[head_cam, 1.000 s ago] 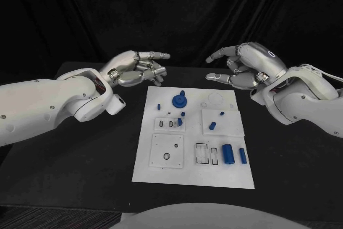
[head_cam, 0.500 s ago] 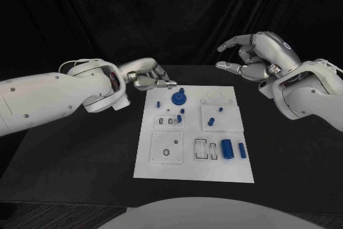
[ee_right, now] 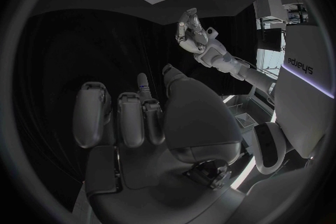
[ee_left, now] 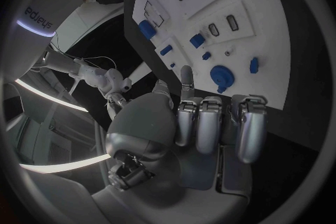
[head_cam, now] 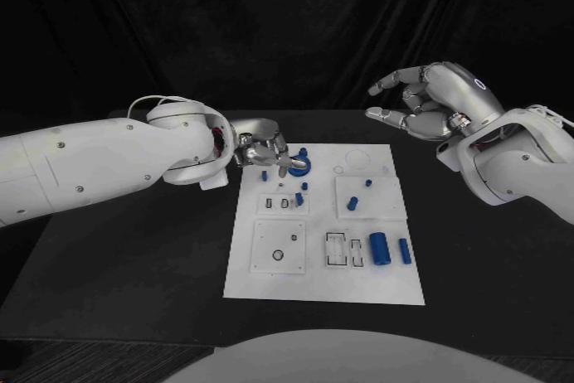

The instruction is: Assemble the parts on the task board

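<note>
Bearing blue parts (head_cam: 381, 252), white task board (head_cam: 323, 283)

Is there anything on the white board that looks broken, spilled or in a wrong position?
Nothing stands out. The task board lies flat on the table, and the blue parts rest on it, none visibly broken or fallen off.

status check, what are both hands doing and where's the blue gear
Left robot hand empty, over the task board far-left corner. Right robot hand empty, raised off board. Blue gear untouched beside left fingers. Nothing blocking.
</note>
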